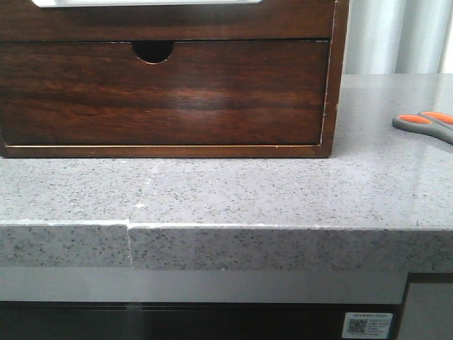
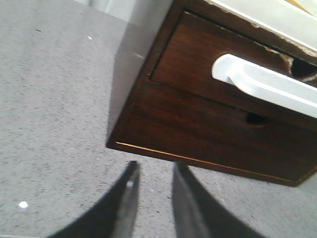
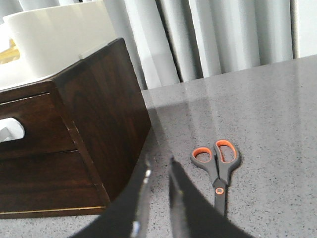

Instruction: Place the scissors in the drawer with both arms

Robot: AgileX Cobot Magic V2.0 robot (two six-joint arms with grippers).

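Note:
The drawer point(image 1: 163, 92) is the wide dark brown upper panel of a wooden box, shut, with a white handle on its front. It also shows in the left wrist view point(image 2: 198, 134) and the right wrist view point(image 3: 44, 178). The scissors point(image 1: 425, 124), grey with orange-lined loops, lie flat on the counter right of the box, cut off by the frame edge. In the right wrist view the scissors point(image 3: 218, 166) lie closed, just right of my right gripper point(image 3: 159, 161), which is narrowly open and empty above the counter. My left gripper point(image 2: 156, 166) is open and empty, near the box's front left corner.
The grey speckled stone counter point(image 1: 226, 191) has its front edge close to the box. A white handle-like piece point(image 2: 262, 82) sits on the box's upper panel, and a white container point(image 3: 54, 34) stands on top. Grey curtains point(image 3: 213, 34) hang behind.

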